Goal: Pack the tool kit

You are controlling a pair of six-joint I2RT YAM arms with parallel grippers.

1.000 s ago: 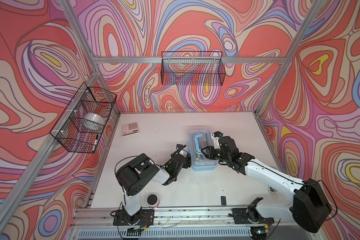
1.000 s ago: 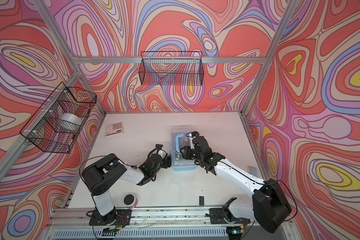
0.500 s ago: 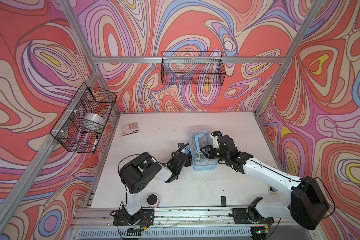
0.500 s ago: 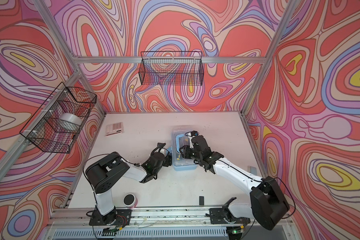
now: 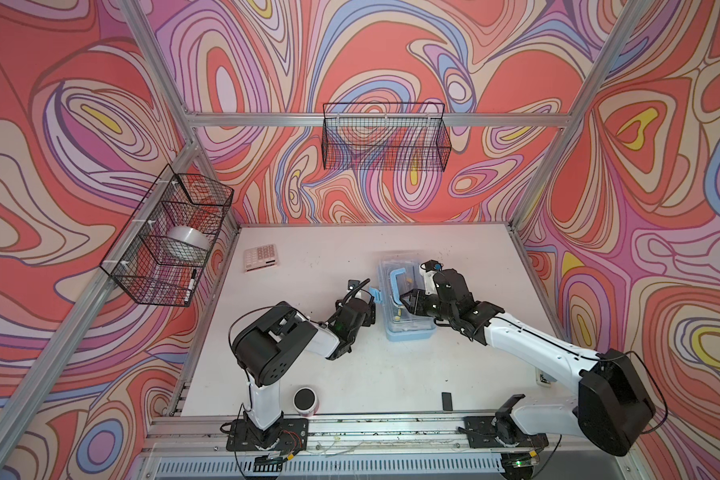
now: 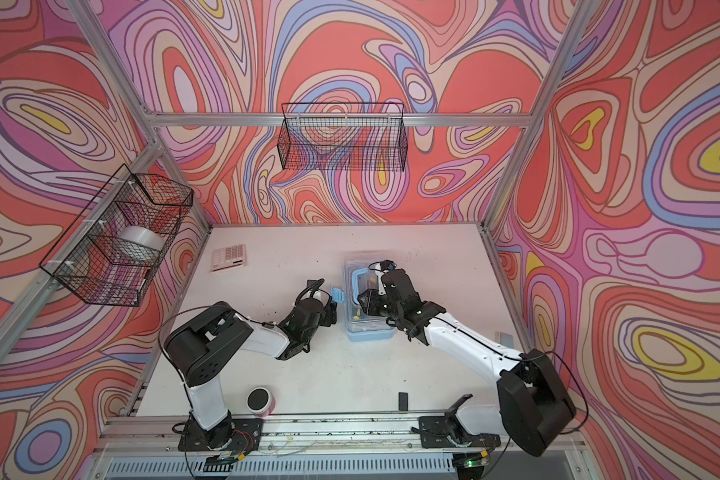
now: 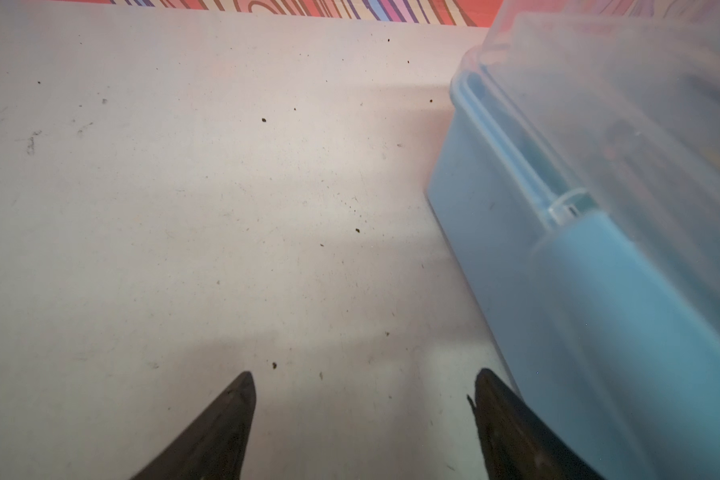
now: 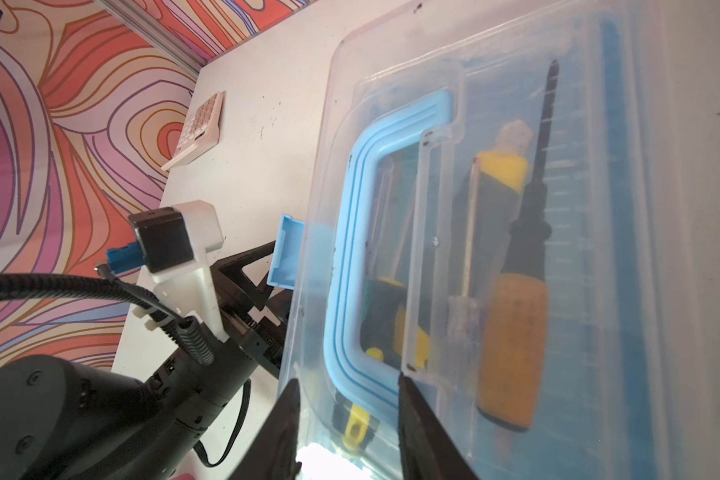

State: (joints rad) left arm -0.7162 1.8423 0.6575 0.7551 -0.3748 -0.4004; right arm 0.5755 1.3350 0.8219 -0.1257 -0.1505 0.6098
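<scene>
The tool kit (image 5: 408, 328) (image 6: 368, 330) is a light blue case with its clear lid down, in the middle of the table. Through the lid I see a yellow-black utility knife (image 8: 501, 174) and an orange-handled screwdriver (image 8: 512, 340). The blue handle (image 8: 352, 257) lies flat on the lid. My right gripper (image 8: 347, 380) (image 5: 406, 300) hovers over the lid, open, its fingers either side of one end of the handle. A blue latch (image 8: 285, 253) (image 5: 376, 296) sticks out from the case's left side. My left gripper (image 7: 363, 374) (image 6: 331, 305) is open and empty, low on the table beside that latch.
A pink-white calculator (image 5: 260, 257) lies at the back left. A dark-topped cup (image 5: 305, 401) and a small black piece (image 5: 447, 401) sit near the front rail. Wire baskets (image 5: 385, 137) hang on the walls; the left one holds a tape roll (image 5: 186, 241).
The left arm has shifted slightly away from the case's left side. The right gripper has stayed over the lid, its jaws a touch narrower.
</scene>
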